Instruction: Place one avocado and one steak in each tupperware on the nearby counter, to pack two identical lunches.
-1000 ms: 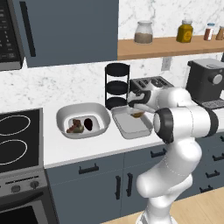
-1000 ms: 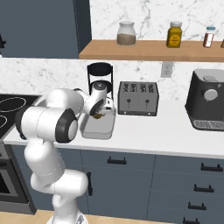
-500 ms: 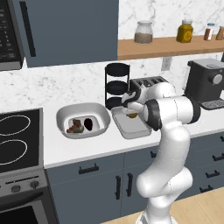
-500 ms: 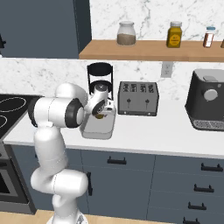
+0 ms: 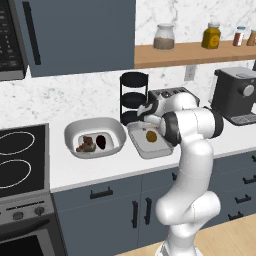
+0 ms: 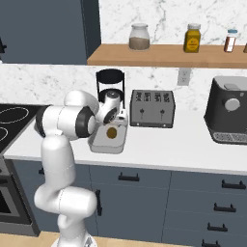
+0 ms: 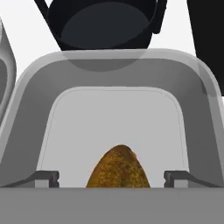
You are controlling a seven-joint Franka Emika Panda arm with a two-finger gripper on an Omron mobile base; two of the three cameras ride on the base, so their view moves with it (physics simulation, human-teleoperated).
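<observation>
White marble wall rose behind, a wooden shelf held jars, dark cabinets hung above

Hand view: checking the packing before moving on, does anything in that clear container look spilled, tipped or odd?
Nothing stands out. One brown-green avocado lies on the floor of the clear rectangular tupperware, which sits flat.

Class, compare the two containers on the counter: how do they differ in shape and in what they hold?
The left container is a rounded white bowl shape; the right container is a grey rectangular tray. The left container holds two dark items, the right container one brownish avocado. Both sit open on the white counter.
</observation>
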